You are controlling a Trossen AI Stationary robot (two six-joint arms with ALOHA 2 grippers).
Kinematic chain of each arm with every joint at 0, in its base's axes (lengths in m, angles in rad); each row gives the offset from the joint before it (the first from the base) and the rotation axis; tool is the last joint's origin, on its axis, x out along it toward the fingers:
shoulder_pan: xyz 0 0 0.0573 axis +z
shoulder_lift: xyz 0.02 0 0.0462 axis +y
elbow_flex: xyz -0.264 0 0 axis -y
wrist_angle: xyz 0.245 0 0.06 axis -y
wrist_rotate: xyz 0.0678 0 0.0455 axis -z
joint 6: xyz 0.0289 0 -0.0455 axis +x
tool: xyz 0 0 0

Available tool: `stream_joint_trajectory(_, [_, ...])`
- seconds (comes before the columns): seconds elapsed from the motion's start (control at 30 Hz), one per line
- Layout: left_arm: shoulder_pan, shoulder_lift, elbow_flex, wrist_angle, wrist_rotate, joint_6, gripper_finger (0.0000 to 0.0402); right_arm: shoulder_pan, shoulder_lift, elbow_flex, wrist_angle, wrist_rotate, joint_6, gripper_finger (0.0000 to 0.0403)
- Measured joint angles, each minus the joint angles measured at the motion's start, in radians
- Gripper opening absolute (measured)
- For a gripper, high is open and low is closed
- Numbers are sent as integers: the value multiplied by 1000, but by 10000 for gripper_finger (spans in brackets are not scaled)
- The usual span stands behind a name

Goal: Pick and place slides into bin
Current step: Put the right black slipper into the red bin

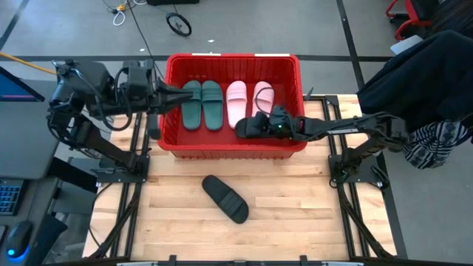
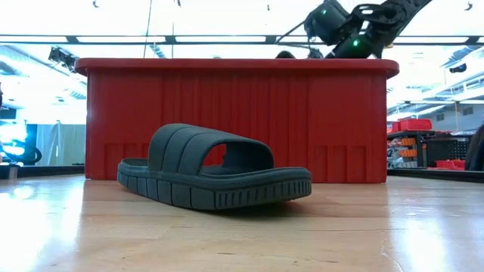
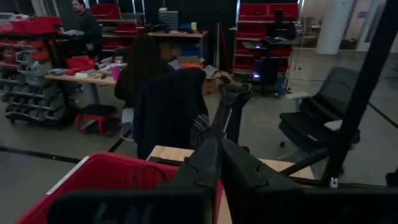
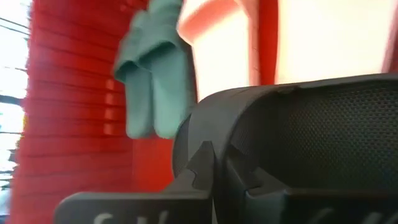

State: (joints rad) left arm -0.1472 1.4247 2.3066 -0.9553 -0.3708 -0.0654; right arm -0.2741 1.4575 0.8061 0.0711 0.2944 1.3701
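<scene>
Nearest the low camera, one black slide (image 2: 214,175) lies upright on the table (image 1: 295,199) in front of the bin (image 1: 233,148), not yet picked. Inside the bin, from left to right, sit two dark green slides (image 1: 202,103) and two pale pink slides (image 1: 247,100). The left end effector (image 1: 177,94) hangs clenched and empty at the bin's left rim, while the right end effector (image 1: 255,127) grips the other black slide (image 4: 311,143) over the bin's right side, so by my judgement four are placed, one is arriving and one remains.

Two dark, jointed arms with looping black cables; green light beside right gripper (image 1: 255,125)
</scene>
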Motion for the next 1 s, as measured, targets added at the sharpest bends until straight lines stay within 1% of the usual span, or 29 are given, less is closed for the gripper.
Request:
stream_joint_trajectory(0.13, [0, 2, 0, -1, -2, 0, 14, 0, 29, 1, 9, 3, -25, 25])
stream_joint_trajectory(0.23, [0, 2, -1, -1, -2, -1, 9, -1, 51, 1, 0, 0, -40, 46])
stream_joint_trajectory(0.3, [0, 2, -1, -1, -2, -1, 8, -1, 63, 1, 0, -21, -32, 62])
stream_joint_trajectory(0.37, [0, 2, -1, -1, -2, -7, 9, -1, 75, 1, -16, -46, -19, 79])
stream_joint_trajectory(0.57, [0, 2, -1, 1, -2, -27, 21, -6, 84, 1, -68, -71, -1, 118])
stream_joint_trajectory(0.77, [0, 2, -1, 1, -8, -49, 18, -18, 35, 1, -48, -95, -10, 127])
stream_joint_trajectory(0.83, [0, 2, -1, 1, -10, -59, 19, -21, 13, 1, -50, -105, -68, 128])
stream_joint_trajectory(0.9, [0, 2, -1, 1, -10, -70, 21, -32, -6, 2, -104, -121, -136, 128])
stream_joint_trajectory(1.0, [0, 2, -1, 1, -10, -86, 25, -47, -23, 3, -252, -156, -113, 128])
